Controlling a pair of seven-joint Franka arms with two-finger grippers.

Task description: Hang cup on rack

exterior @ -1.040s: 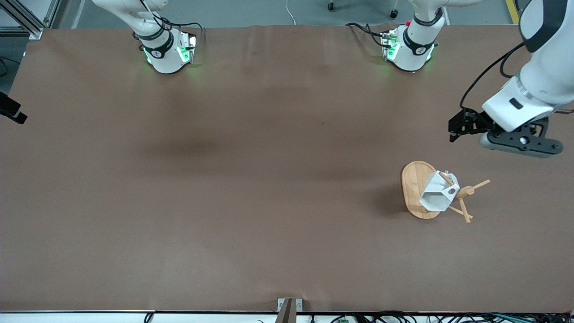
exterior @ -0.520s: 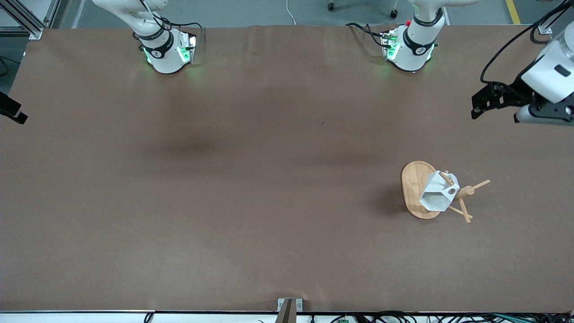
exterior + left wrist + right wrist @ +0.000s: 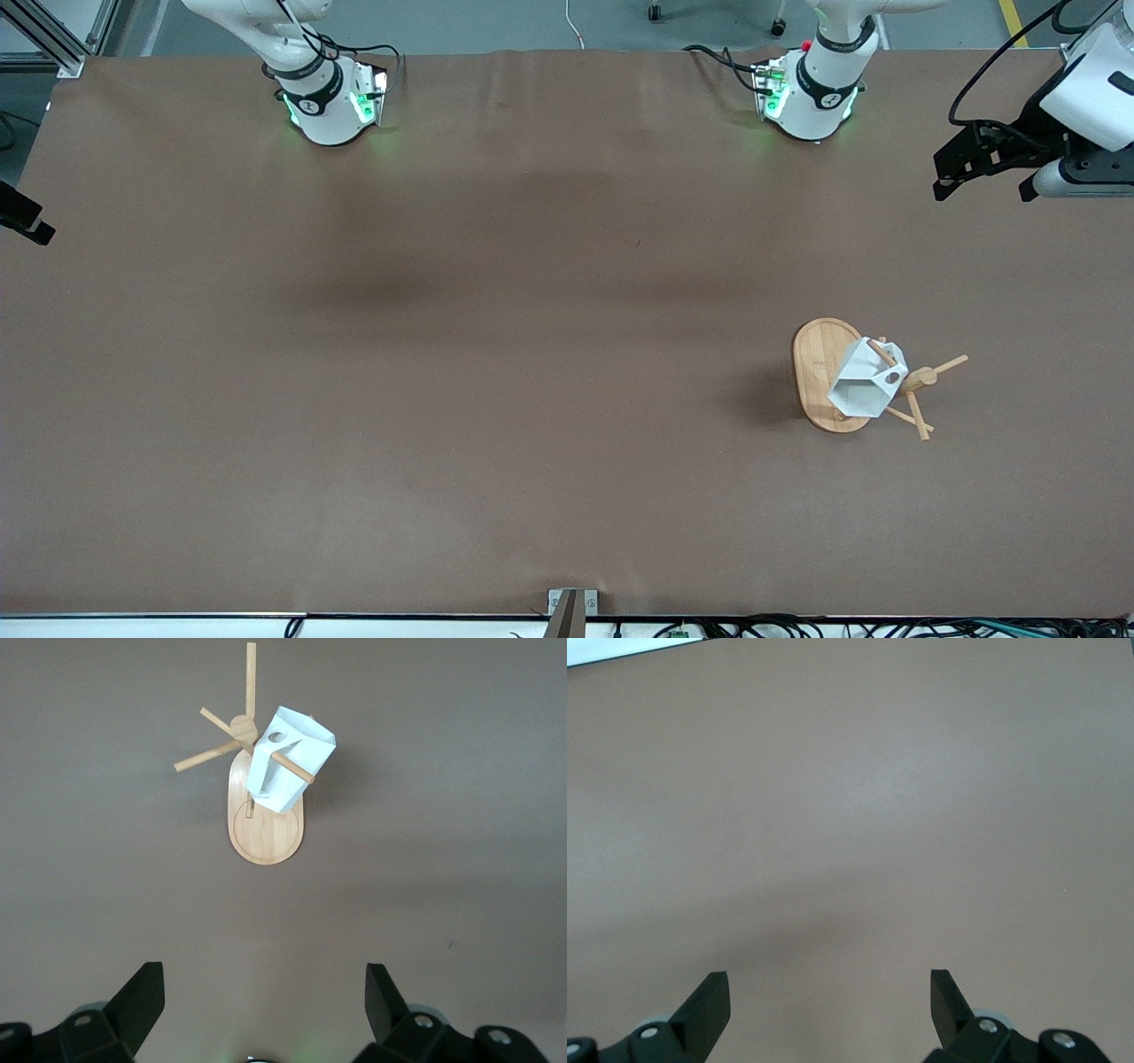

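Lower right of front view: cup (image 3: 868, 379) hung on rack (image 3: 819, 372) peg | left pincer (image 3: 952, 168) upper right, open, empty | right pincer (image 3: 830, 1010) open over bare surface (image 3: 443, 354) | risk: peg slopes, a knock could slip the cup off

Plain matte brown table (image 3: 496, 354), no pattern, just soft darker shadow patches. Pure white cup (image 3: 866, 379), greyer on the shaded facets. Light honey bamboo rack (image 3: 819, 372), faint grain on the oval base, pegs the same pale tan. Black fingers on the left gripper (image 3: 264, 1010) and the right gripper (image 3: 830, 1010) too, with little silver screws. White arm shells with black bands, green glow at both bases (image 3: 330, 106).
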